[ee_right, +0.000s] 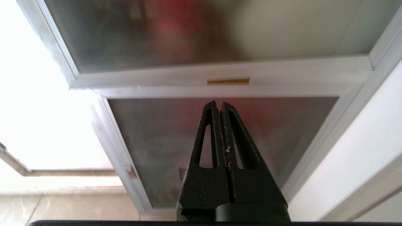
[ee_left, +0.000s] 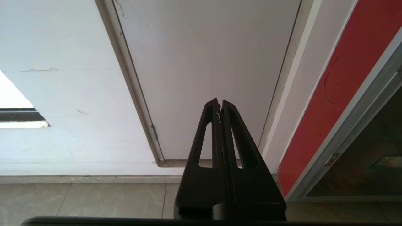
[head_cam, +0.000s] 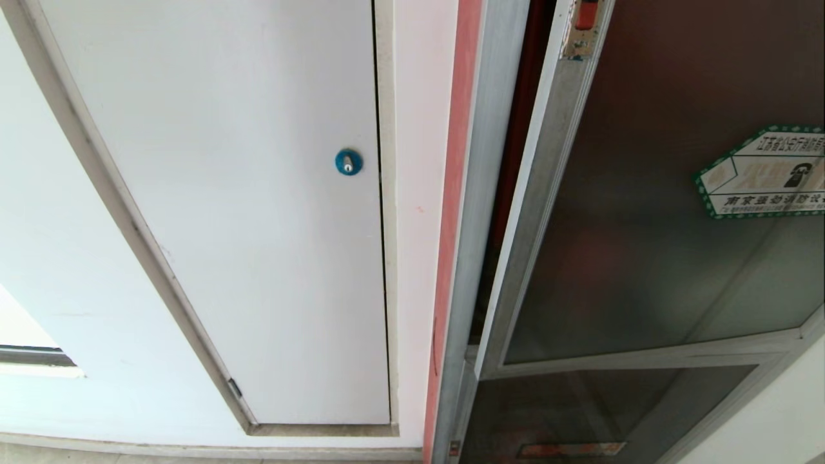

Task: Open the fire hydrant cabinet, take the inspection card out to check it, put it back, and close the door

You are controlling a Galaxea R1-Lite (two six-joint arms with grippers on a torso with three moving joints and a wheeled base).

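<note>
The fire hydrant cabinet (head_cam: 474,225) has a silver frame and stands on the right of the head view. Its door (head_cam: 644,225) is dark tinted glass with a green-bordered sticker (head_cam: 767,174) and a red latch (head_cam: 586,14) at the top. A narrow dark red gap shows along the door's left edge. The inspection card is hidden. Neither gripper shows in the head view. My right gripper (ee_right: 219,103) is shut and empty, pointing at the glass below the door's (ee_right: 188,31) bottom rail. My left gripper (ee_left: 220,102) is shut and empty, facing the white panel.
A white panel door (head_cam: 258,193) with a blue round lock (head_cam: 348,162) fills the left of the wall. A red strip (head_cam: 454,193) borders the cabinet frame. A smaller lower glass door (ee_right: 157,135) sits under the main door. Beige floor tiles (ee_left: 78,201) lie below.
</note>
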